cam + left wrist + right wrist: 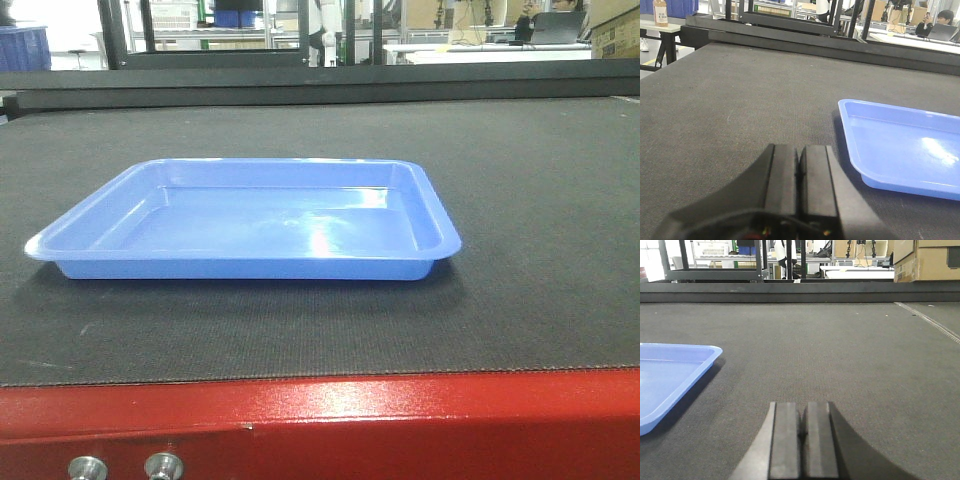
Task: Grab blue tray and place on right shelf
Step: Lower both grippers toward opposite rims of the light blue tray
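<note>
Right now the shallow light-blue glossy plastic tray (260,228) lies flat on the dark matted surface (545,200), apart from the left gripper (799,172) and right gripper (803,432), both with jaws clenched on nothing.

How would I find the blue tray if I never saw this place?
Find the big table with the red front edge and a dark mat on top. The blue tray lies flat near the middle of that mat. It is shallow, shiny and light blue, unlike the deeper, darker bin far behind.
</note>
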You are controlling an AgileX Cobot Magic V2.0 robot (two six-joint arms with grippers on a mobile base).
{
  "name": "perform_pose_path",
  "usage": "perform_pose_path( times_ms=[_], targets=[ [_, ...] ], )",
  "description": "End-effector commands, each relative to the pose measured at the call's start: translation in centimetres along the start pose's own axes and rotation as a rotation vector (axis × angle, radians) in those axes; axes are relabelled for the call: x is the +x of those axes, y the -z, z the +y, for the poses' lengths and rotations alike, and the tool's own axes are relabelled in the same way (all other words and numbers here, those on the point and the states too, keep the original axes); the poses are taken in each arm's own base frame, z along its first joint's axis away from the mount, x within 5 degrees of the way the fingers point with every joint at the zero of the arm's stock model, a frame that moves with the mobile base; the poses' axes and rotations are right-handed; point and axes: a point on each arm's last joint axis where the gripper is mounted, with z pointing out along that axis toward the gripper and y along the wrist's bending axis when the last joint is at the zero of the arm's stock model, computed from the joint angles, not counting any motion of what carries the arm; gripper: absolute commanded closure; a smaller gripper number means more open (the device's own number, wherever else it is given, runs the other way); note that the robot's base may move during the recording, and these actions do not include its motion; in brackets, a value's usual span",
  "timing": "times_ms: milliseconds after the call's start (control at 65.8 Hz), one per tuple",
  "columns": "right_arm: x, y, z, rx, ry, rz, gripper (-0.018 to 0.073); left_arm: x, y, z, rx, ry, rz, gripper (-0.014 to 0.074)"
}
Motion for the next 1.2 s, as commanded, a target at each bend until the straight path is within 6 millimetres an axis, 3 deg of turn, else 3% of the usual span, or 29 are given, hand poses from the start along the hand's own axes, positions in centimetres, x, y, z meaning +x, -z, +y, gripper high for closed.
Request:
perform_pose_path(
  times_ms=[0, 608, 776, 852, 1034, 1095, 1186],
  targets=[
    [-1.6, 0.3, 0.1, -0.001, 0.016, -0.125, 0.0503, 0.1, 0.0, 0.1, -0.003, 0.008, -0.072, 0.0645],
    [-1.8, 0.3, 0.1, -0.002, 0.016, -0.145, 0.0503, -0.3, 0.1, 0.1, -0.002, 0.007, -0.118, 0.0645],
    [-3.8, 0.7, 0.2, -0.009, -0.003, -0.298, 0.0503, -1.5, 0.2, 0.1, -0.001, 0.036, -0.204, 0.0645],
    [-6.3, 1.2, 0.4, -0.013, -0.004, -0.327, 0.0503, -3.9, 0.5, -0.3, 0.008, 0.036, -0.232, 0.0645],
    [-13.3, 1.3, 1.0, -0.016, -0.003, -0.185, 0.0482, -12.6, 1.1, -1.6, 0.019, -0.042, -0.118, 0.0639],
    [-14.8, 0.4, 1.2, -0.013, -0.003, -0.127, 0.0398, -15.0, 0.5, -1.9, 0.018, -0.043, -0.039, 0.0604],
    [-16.2, -1.8, 1.3, -0.008, -0.003, -0.049, 0.0188, -17.2, -1.6, -2.2, 0.013, -0.043, 0.076, 0.0474]
  ],
)
